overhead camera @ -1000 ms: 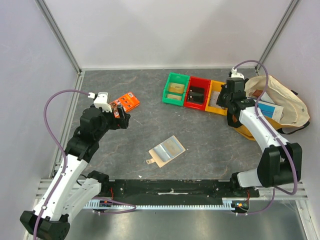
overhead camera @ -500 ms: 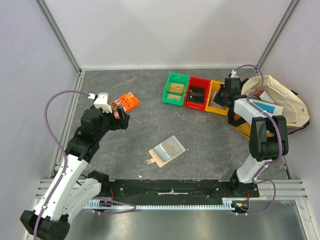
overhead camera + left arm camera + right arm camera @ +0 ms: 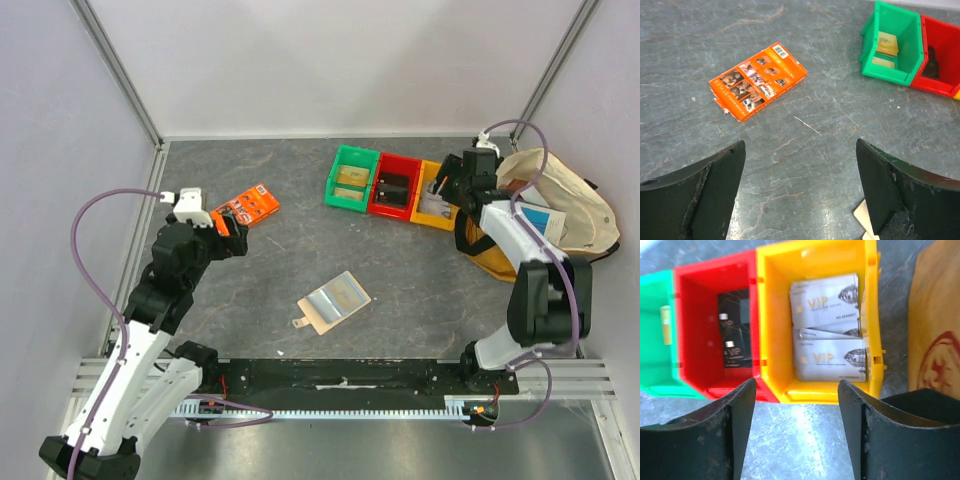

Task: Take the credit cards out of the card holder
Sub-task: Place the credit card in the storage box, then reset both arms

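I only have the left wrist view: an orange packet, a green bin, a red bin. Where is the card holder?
Observer: The top view shows the card holder lying open in the middle of the table, with nothing touching it.
Operator: Where is the right claw?
Observer: The right claw hangs open over a yellow bin that stands beside the red bin.
Operator: Is anything in that yellow bin?
Observer: Yes, silvery cards marked VIP, overlapping one another.
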You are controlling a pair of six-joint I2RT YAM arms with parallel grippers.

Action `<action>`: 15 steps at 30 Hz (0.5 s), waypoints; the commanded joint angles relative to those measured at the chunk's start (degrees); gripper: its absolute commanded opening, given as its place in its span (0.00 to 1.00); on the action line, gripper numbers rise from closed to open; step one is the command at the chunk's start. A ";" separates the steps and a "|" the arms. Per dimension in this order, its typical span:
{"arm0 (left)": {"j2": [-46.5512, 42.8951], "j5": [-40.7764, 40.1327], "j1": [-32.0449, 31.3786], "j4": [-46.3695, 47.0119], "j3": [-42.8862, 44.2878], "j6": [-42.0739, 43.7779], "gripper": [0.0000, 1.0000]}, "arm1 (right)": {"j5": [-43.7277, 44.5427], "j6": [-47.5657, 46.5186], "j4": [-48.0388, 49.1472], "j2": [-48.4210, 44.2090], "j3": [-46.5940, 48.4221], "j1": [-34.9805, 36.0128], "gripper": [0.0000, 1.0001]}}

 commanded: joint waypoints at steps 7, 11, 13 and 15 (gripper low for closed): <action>-13.03 -14.81 0.64 4.08 -2.85 -1.45 0.97 | -9.72 -3.10 0.94 -28.52 -5.49 0.53 0.98; -21.12 -17.98 0.55 2.59 -1.89 -0.75 0.98 | -11.04 -5.46 -1.16 -40.83 -6.81 0.62 0.98; -25.34 -18.68 0.64 1.36 -1.10 -0.04 0.98 | -10.08 -7.14 -3.53 -46.45 -6.81 0.53 0.98; -28.77 -19.39 0.64 -0.39 0.04 0.22 0.98 | -8.15 -8.02 -4.94 -52.43 -7.34 0.53 0.98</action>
